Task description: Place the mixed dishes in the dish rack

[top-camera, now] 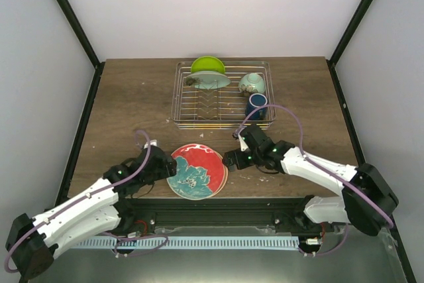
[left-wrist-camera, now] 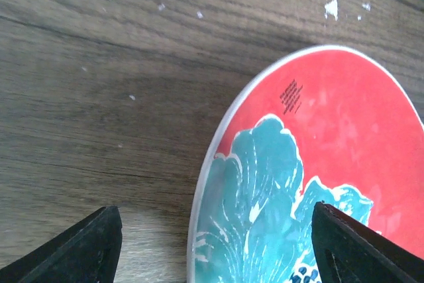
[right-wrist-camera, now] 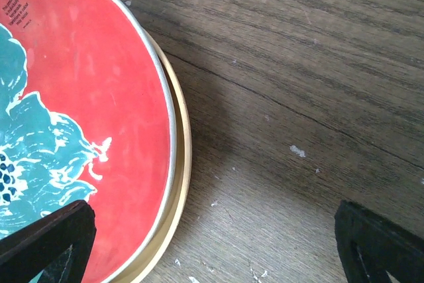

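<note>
Left end effector (left-wrist-camera: 213,220) is open astride the rim of the red floral plate (top-camera: 197,171); right end effector (right-wrist-camera: 212,213) is open opposite. Pinch the red rim only, sparing the peach-tan plate (right-wrist-camera: 185,164) beneath.

Two claws: left claw (top-camera: 168,167), right claw (top-camera: 229,159). Between them lie two stacked plates: one red plate (top-camera: 197,170) on one peach plate (right-wrist-camera: 183,164). Beyond the claws, one dish rack (top-camera: 199,112) holds one lime plate (top-camera: 207,64), one pale shallow dish (top-camera: 211,81), one mint bowl (top-camera: 252,83), one blue mug (top-camera: 256,104).
</note>
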Robot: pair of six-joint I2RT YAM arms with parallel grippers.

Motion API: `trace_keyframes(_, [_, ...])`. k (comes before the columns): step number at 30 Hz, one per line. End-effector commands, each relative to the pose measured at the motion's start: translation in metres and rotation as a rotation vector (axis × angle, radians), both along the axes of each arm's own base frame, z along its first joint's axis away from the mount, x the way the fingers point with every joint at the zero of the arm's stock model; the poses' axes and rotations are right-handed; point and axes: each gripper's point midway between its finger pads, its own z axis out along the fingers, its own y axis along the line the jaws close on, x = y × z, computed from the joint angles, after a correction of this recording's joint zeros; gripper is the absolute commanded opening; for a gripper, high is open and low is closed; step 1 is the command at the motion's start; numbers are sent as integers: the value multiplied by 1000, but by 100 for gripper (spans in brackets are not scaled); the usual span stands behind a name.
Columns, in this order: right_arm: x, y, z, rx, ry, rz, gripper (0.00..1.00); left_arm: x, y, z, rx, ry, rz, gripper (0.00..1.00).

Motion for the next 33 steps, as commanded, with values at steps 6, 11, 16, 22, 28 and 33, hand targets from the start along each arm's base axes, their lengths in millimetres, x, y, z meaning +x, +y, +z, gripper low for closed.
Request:
trace_keyframes(6, [2, 2, -3, 11, 12, -7, 100, -1, -17, -16, -104, -2, -22, 73])
trace_keyframes(11, [2, 2, -6, 2, 21, -10, 100, -3, -19, -24, -135, -5, -28, 57])
trace_keyframes(16, [2, 4, -10, -5, 33, -5, 100, -6, -18, -32, -124, 5, -36, 42])
trace_keyframes(22, [2, 3, -10, -9, 29, -8, 100, -4, -18, -29, -128, -11, -39, 25])
trace_keyframes(28, [1, 2, -12, -13, 32, -8, 100, -5, -17, -30, -122, -8, -41, 15])
trace_keyframes(33, [0, 1, -12, -12, 30, -10, 100, -4, -18, -21, -133, -26, -53, 10])
